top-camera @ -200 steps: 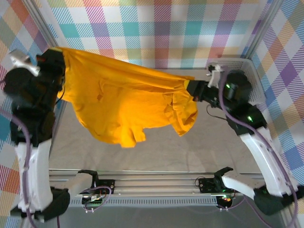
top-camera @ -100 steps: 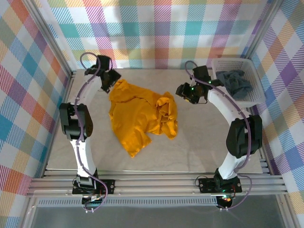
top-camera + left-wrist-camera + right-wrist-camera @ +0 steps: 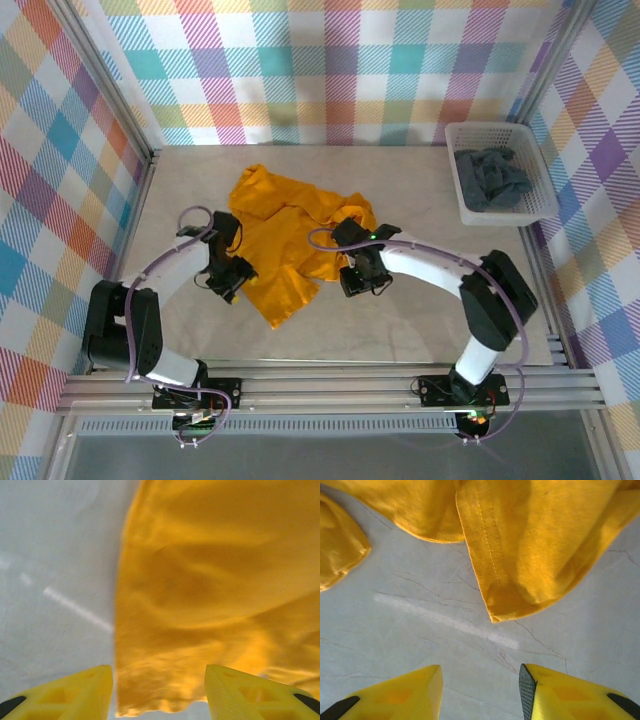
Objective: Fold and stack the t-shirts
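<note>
The mustard-orange t-shirt point(image 3: 285, 240) lies crumpled on the table, left of centre. My left gripper point(image 3: 232, 280) is low at its left near edge and open; in the left wrist view the cloth's ragged edge point(image 3: 200, 605) reaches down between the yellow fingers point(image 3: 75, 695). My right gripper point(image 3: 357, 278) is open at the shirt's right near side. In the right wrist view a stitched hem corner point(image 3: 520, 555) lies just ahead of the gripper point(image 3: 480, 695), with bare table between the fingers. The dark slate-grey t-shirt point(image 3: 492, 178) is bunched up in the basket.
The white lattice basket point(image 3: 505, 214) stands at the far right against the checked wall. Checked walls close in the table on three sides. Bare marble-like tabletop point(image 3: 430, 330) stretches along the near side and to the right of the orange shirt.
The orange shirt, held stretched in the air a second ago, now lies released on the table. Both arms have come back from its far side to its near edges, grippers open.
</note>
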Motion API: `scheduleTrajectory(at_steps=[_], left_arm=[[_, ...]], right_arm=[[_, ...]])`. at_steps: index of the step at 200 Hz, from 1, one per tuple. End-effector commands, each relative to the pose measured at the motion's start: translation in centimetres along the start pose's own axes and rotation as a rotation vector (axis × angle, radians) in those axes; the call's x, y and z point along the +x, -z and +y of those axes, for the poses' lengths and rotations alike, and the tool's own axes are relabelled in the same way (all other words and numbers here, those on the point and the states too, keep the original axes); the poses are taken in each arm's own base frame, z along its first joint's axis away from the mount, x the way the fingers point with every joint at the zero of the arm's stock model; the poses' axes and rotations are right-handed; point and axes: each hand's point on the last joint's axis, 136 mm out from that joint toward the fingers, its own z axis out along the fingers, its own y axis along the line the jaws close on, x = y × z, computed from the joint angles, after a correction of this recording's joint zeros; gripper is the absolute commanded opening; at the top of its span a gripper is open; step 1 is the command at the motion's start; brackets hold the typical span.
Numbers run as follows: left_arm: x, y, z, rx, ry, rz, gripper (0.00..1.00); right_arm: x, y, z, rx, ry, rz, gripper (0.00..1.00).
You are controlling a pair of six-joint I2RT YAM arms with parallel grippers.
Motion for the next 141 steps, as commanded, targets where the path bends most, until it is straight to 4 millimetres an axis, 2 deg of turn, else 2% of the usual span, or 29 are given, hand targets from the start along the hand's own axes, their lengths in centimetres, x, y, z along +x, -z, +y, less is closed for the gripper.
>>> scheduleTrajectory(at_steps=[1,47,84,109,141], left_arm=[[1.7,-0.8,-1.0,0.045,0.040,0.071,0.51],[2.4,-0.9,-1.0,0.025,0.003,0.074,0.51],[2.7,-0.5,-0.3,0.012,-0.011,0.068,0.50],[3.3,-0.5,0.2,0.012,-0.033,0.079,0.50],[3.9,-0.9,1.1,-0.023,-0.065,0.080,0.52]], right_arm=[[-0.8,-1.4,-0.5,0.065,0.068,0.019,0.42],[-1.4,-3.6,-1.1,0.130,0.080,0.072,0.39],[-1.4,-4.6,-1.9,0.165,0.058,0.103,0.17],[-2.3,-2.4,-2.4,0.146,0.011,0.051,0.00],[-3.3,2.3,-4.6,-0.007,-0.211,-0.016,0.00]])
